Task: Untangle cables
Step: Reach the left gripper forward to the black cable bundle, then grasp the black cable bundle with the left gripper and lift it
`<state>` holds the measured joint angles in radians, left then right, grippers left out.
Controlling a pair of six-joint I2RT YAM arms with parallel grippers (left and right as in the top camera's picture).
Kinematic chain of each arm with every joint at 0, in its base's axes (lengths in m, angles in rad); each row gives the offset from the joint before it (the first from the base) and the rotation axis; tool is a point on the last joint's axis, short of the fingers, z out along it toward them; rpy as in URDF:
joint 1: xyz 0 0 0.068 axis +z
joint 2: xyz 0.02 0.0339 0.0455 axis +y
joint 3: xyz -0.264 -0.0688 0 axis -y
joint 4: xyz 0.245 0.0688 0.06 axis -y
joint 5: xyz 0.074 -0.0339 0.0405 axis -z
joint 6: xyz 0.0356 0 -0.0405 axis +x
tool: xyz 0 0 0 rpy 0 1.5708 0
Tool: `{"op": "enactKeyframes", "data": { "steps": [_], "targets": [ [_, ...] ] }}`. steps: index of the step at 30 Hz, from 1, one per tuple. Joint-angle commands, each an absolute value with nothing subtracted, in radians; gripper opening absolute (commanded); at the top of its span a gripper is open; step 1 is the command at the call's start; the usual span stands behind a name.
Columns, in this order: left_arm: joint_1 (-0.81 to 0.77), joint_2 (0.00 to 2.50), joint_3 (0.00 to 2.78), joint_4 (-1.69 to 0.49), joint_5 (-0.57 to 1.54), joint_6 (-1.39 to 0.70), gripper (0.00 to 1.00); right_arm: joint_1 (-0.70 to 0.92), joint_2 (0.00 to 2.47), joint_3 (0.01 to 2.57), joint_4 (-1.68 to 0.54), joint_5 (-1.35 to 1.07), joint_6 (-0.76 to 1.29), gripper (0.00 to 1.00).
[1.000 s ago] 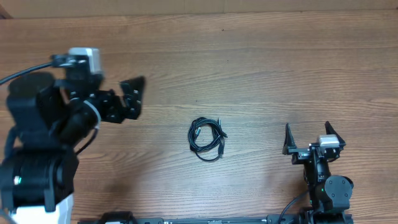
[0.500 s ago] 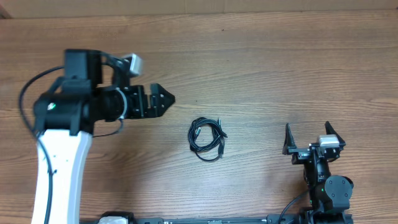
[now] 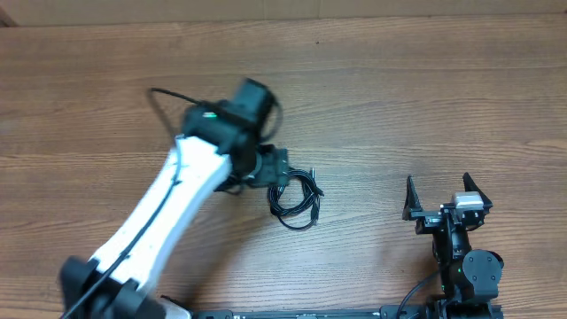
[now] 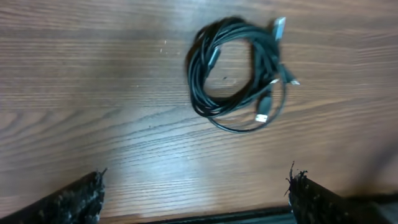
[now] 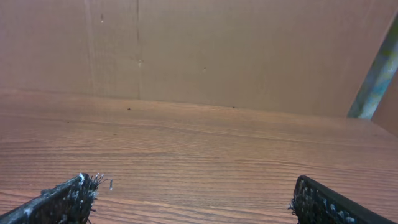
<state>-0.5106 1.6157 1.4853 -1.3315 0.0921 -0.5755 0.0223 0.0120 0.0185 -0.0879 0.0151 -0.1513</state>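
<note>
Black cables (image 4: 193, 81) lie coiled on your bench (image 3: 399, 89), untangling not started; left end effector (image 4: 196, 186) and right end effector (image 5: 193, 190) gape empty.

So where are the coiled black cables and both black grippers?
coiled black cables (image 4: 196, 84): left wrist view, coil's left side.
left gripper (image 4: 196, 190): left wrist view, between fingertips.
right gripper (image 3: 438, 188): overhead view, between fingertips.

Your left arm (image 3: 168, 221) reaches diagonally forward and rightward, wrist tipped down, left gripper (image 4: 196, 199) spread wide, nothing between its fingers. Your right arm (image 3: 461, 261) sits folded by its base, right gripper (image 3: 438, 197) wide too, empty.
</note>
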Motion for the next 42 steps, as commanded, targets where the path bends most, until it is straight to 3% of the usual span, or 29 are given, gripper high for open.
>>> {"op": "enactKeyframes", "data": {
  "steps": [1, 3, 8, 15, 20, 28, 37, 42],
  "targets": [
    [-0.565, 1.694, 1.474, -1.333, -0.038, -0.769, 0.9, 0.029, 0.003, 0.008, -0.082, 0.021, -0.151, 1.0],
    [-0.575, 1.729, 1.474, -1.333, -0.035, -0.83, 0.85, 0.029, 0.003, 0.008, -0.082, 0.021, -0.151, 1.0],
    [-0.574, 1.778, 1.473, -1.327, -0.047, -0.942, 0.83, 0.029, 0.003, 0.008, -0.082, 0.021, -0.151, 1.0],
    [-0.575, 1.784, 1.362, -1.222, -0.074, -0.941, 0.77, 0.029, 0.003, 0.008, -0.082, 0.021, -0.151, 1.0],
    [-0.57, 1.784, 1.251, -1.045, 0.038, -0.838, 0.76, 0.029, 0.003, 0.008, -0.082, 0.021, -0.151, 1.0],
    [-0.568, 1.785, 1.156, -0.926, 0.026, -0.805, 0.48, 0.029, 0.003, 0.008, -0.082, 0.021, -0.151, 1.0],
    [-0.568, 1.785, 1.106, -0.842, 0.02, -0.813, 0.49, 0.029, 0.003, 0.008, -0.082, 0.021, -0.151, 1.0],
    [-0.568, 1.785, 1.1, -0.818, 0.019, -0.816, 0.44, 0.029, 0.003, 0.008, -0.082, 0.021, -0.151, 1.0]
  ]
}}
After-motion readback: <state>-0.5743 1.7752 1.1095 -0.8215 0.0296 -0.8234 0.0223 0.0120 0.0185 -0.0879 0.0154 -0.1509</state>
